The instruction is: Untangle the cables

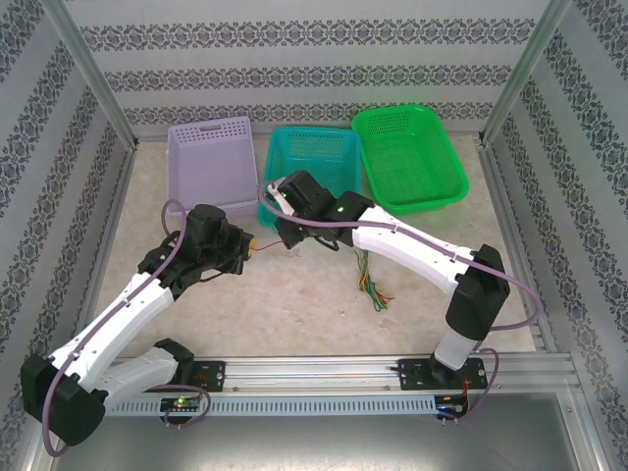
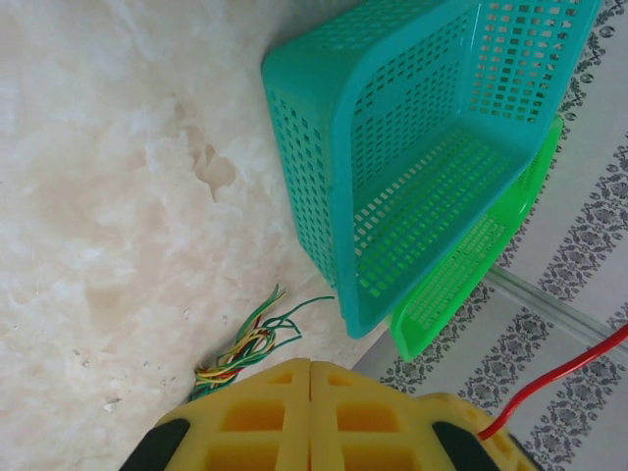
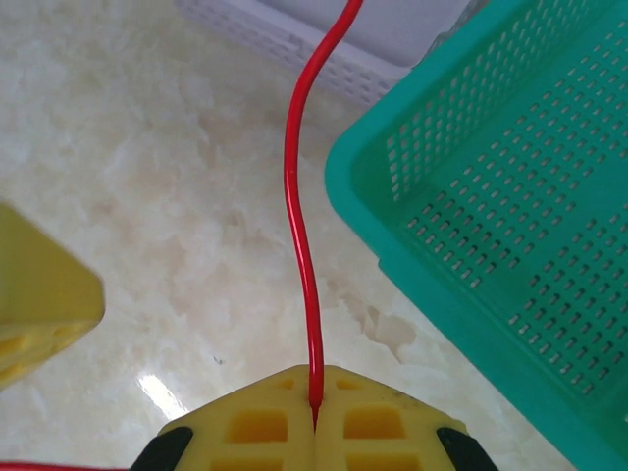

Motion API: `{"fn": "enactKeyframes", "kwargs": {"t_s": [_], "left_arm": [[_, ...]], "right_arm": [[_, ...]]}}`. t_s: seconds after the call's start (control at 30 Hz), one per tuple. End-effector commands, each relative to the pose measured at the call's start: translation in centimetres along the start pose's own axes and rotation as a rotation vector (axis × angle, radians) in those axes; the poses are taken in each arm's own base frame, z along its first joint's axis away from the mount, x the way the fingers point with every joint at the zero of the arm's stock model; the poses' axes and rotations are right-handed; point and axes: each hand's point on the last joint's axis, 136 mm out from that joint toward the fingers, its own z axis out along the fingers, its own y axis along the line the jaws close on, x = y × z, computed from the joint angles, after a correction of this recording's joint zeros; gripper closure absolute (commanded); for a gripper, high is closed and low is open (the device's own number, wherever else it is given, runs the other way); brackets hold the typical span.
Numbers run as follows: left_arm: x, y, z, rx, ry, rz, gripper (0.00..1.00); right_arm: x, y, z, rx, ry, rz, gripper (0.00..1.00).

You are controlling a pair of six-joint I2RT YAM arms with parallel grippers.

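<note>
Right gripper (image 3: pixel 316 392) is clamped on a red wire (image 3: pixel 292 196) — the strand rises from between its fingers toward the purple basket (image 3: pixel 324 49). Left gripper (image 2: pixel 310 371) has its jaws pressed together; the red wire passes its outer side, grip unclear. Bundled cables (image 1: pixel 371 280) lie on the table (image 1: pixel 294 314) near the teal basket (image 1: pixel 309 157) — the green basket (image 1: pixel 407 157) touches its right side.
</note>
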Motion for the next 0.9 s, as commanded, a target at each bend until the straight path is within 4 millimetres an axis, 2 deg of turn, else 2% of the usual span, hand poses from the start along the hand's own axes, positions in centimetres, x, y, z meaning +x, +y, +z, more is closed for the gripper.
{"fn": "enactKeyframes", "kwargs": {"t_s": [0.0, 0.1, 0.17, 0.27, 0.4, 0.53, 0.63, 0.8, 0.87], "left_arm": [[-0.3, 1.7, 0.0, -0.031, -0.004, -0.075, 1.0], [0.2, 2.9, 1.0, -0.036, 0.0, -0.128, 1.0], [0.5, 3.3, 1.6, -0.034, -0.005, -0.162, 1.0], [0.8, 3.9, 2.3, -0.033, -0.03, -0.225, 1.0], [1.4, 3.2, 3.3, 0.01, -0.022, -0.325, 0.99], [1.5, 2.8, 3.0, 0.022, -0.021, -0.342, 0.64], [0.9, 3.4, 2.0, 0.018, -0.047, -0.339, 0.41], [-2.0, 5.1, -1.5, 0.007, -0.16, -0.215, 0.28], [-2.8, 6.7, -3.3, -0.07, -0.196, -0.139, 0.27]], "right_arm": [[-3.2, -3.2, -1.0, -0.024, -0.134, 0.29, 1.0], [-5.4, -6.2, -1.2, -0.079, -0.256, 0.557, 1.0], [-6.8, -7.4, -1.3, -0.121, -0.33, 0.695, 1.0], [-8.5, -8.3, -1.2, -0.177, -0.41, 0.842, 1.0], [-9.7, -8.4, -0.6, -0.225, -0.439, 0.939, 1.0], [-10.0, -8.8, -0.6, -0.186, -0.425, 0.828, 1.0], [-9.9, -9.7, -1.0, -0.132, -0.374, 0.676, 1.0], [-9.2, -12.9, -1.2, -0.102, -0.294, 0.507, 1.0], [-9.0, -14.6, -0.7, -0.102, -0.257, 0.488, 1.0]]}}
